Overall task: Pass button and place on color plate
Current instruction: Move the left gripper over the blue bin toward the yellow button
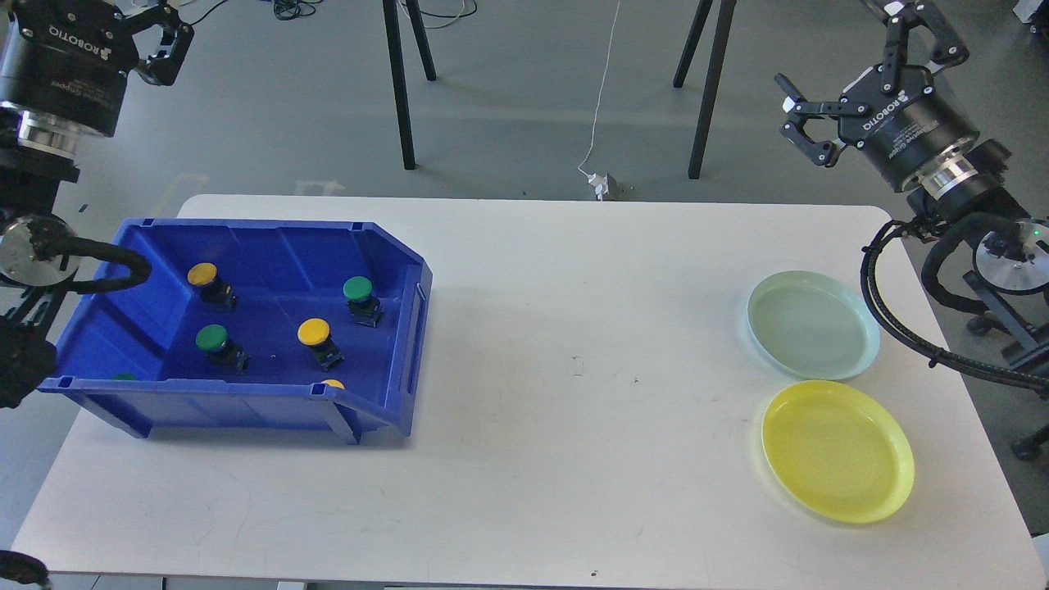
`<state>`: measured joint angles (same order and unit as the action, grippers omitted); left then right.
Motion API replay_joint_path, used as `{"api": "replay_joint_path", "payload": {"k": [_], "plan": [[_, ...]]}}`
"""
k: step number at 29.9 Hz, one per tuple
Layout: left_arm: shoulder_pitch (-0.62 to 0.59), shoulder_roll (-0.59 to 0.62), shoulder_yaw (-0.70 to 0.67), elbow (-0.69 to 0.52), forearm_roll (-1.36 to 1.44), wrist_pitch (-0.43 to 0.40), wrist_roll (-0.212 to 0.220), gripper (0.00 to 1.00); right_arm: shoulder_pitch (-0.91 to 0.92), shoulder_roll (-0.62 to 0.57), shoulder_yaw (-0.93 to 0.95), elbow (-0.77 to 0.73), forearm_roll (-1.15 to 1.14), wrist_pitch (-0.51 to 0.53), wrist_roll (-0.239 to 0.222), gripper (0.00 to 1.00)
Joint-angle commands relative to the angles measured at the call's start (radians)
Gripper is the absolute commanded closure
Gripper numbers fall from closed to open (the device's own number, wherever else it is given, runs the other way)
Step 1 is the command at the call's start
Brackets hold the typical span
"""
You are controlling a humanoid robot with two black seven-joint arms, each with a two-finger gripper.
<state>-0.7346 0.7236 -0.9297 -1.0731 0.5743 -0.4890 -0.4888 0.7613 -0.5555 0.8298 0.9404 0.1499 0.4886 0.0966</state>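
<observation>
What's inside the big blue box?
The blue box holds push buttons: two yellow, two green. Its front wall mostly hides two more, one green, one yellow.

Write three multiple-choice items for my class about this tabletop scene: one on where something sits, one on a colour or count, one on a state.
1. Where is the blue bin?
A. On the table's left side
B. Between the two plates
C. On the floor

2. What colours are the two plates?
A. Red and blue
B. Pale green and yellow
C. Both white

3. What state are the plates in?
A. Each holds a button
B. Stacked together
C. Both empty

Answers:
1. A: the bin stands on the left part of the white table, far from the plates.
2. B: the pale green plate lies just behind the yellow plate.
3. C: every visible button, such as a green button and a yellow button, lies inside the bin.
</observation>
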Motion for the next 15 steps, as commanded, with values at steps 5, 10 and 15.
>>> {"api": "replay_joint_path", "payload": {"k": [5, 10, 15], "plan": [[-0.332, 0.260, 0.669, -0.195, 0.689, 0.000, 0.000, 0.00, -0.031, 0.005, -0.001, 0.000, -0.001, 0.000, 0.005, 0.00], [-0.548, 0.234, 1.087, -0.185, 0.939, 0.041, 0.000, 0.00, -0.059, 0.005, 0.000, 0.000, -0.001, 0.000, 0.009, 0.00], [-0.569, 0.102, 1.241, -0.033, 1.056, 0.067, 0.000, 0.00, -0.083, 0.002, 0.000, 0.000, -0.001, 0.000, 0.009, 0.00]]}}
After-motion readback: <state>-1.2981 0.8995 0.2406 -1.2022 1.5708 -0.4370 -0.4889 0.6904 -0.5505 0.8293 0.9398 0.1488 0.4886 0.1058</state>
